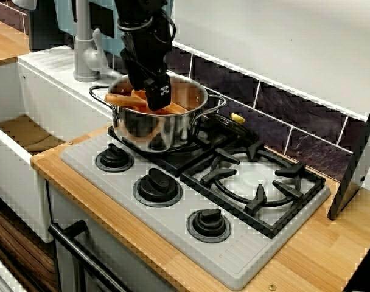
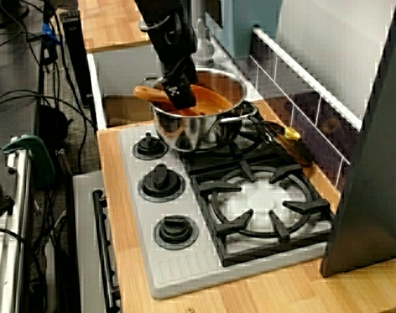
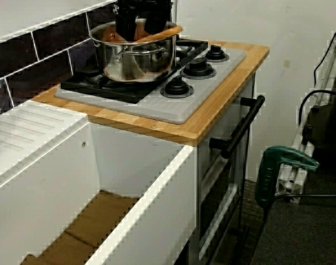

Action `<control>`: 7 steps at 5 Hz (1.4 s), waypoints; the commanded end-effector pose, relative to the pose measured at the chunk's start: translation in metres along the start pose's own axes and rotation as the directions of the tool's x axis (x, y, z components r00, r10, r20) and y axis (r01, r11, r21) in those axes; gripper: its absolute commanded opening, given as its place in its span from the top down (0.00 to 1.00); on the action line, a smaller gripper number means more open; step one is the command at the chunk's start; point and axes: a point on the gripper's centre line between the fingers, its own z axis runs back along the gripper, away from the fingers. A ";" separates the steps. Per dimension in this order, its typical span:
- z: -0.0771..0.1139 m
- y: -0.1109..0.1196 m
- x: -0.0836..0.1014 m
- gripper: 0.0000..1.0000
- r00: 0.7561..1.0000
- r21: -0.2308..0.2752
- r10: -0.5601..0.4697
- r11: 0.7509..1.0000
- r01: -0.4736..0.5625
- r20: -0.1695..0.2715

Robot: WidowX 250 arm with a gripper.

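At the counter's [image 1: 142, 235] front edge, three black knobs [image 1: 157, 185] line the grey stove top. Behind them, on the left burner, stands a steel pot [image 1: 154, 131], orange inside. The right grate [image 1: 252, 179] lies beside it. A wooden spoon [image 1: 121, 98] rests in the pot, its handle poking over the rim. The gripper [image 1: 157, 100] reaches down into the pot right at the spoon. Its fingers are open, not clamping it. Farther back are dark tiles [image 1: 233, 85] and a grey faucet [image 1: 84, 48].

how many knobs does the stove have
3, in a row along the stove's front edge: first knob beside the pot, middle knob, third knob before the bare burner. None seems hidden.
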 end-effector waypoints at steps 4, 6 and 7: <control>0.008 -0.006 0.004 0.00 0.996 0.031 -0.077 0.997 0.076 0.036; 0.006 -0.009 0.004 0.00 0.996 0.028 -0.084 0.996 0.083 0.029; 0.003 -0.012 0.005 0.00 0.996 0.030 -0.085 0.996 0.085 0.025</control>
